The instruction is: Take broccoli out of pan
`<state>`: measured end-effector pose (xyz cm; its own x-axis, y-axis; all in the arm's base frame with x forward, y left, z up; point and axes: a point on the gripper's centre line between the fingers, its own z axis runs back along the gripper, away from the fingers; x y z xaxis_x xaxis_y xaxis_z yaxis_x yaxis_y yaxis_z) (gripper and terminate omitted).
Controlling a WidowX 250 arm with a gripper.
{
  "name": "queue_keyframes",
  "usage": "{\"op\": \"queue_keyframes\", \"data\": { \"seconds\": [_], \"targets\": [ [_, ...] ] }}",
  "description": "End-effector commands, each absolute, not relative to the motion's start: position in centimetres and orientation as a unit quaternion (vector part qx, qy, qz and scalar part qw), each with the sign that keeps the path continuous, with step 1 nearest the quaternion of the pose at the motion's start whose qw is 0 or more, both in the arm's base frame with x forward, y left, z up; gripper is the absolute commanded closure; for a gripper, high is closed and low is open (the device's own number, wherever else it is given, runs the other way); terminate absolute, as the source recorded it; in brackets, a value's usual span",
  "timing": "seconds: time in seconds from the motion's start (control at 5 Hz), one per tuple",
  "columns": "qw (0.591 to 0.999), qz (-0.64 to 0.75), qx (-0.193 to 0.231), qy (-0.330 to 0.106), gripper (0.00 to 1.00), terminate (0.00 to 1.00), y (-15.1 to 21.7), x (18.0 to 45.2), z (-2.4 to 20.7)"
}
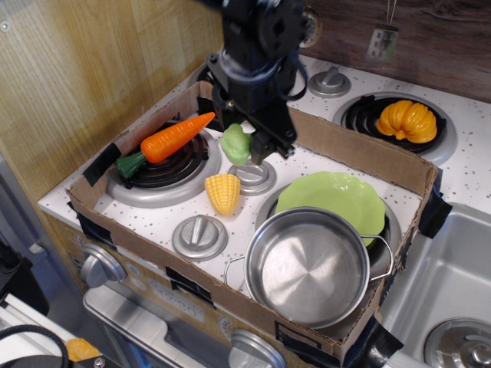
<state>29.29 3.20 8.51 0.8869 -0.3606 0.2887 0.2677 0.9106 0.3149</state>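
Observation:
The light-green broccoli (235,144) is held between my gripper's (244,143) black fingers, above the stove's centre knob (255,177) and behind and slightly to the left of the pan. The gripper is shut on it. The shiny steel pan (310,267) stands at the front right of the cardboard box with nothing in it. Its wire handles point left and right.
A lime-green plate (334,194) lies just behind the pan, partly under it. A yellow corn cob (223,193) lies in front of the gripper. An orange carrot (170,137) rests on the left burner. An orange pumpkin (406,120) sits on the back right burner. Cardboard walls (368,156) ring the area.

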Motion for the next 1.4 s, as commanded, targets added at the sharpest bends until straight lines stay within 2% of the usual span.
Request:
{"op": "queue_keyframes", "data": {
  "seconds": [0.0,0.2,0.4,0.6,0.8,1.0,1.2],
  "targets": [
    [0.932,-0.241,0.146,-0.227,1.0,0.0,4.6,35.8,9.0],
    [0.926,-0.259,0.143,-0.235,1.0,0.0,5.2,37.7,8.6],
    [0.916,-0.264,0.148,-0.262,1.0,0.0,5.5,38.8,7.6],
    [0.921,-0.263,0.122,-0.26,1.0,0.0,5.2,39.2,6.7],
    [0.925,-0.25,0.119,-0.26,1.0,0.0,5.0,38.8,6.5],
    [0.926,-0.249,0.113,-0.261,0.0,0.0,5.0,38.6,6.6],
    [0.926,-0.251,0.126,-0.25,0.0,0.0,4.9,38.3,7.7]
  ]
}}
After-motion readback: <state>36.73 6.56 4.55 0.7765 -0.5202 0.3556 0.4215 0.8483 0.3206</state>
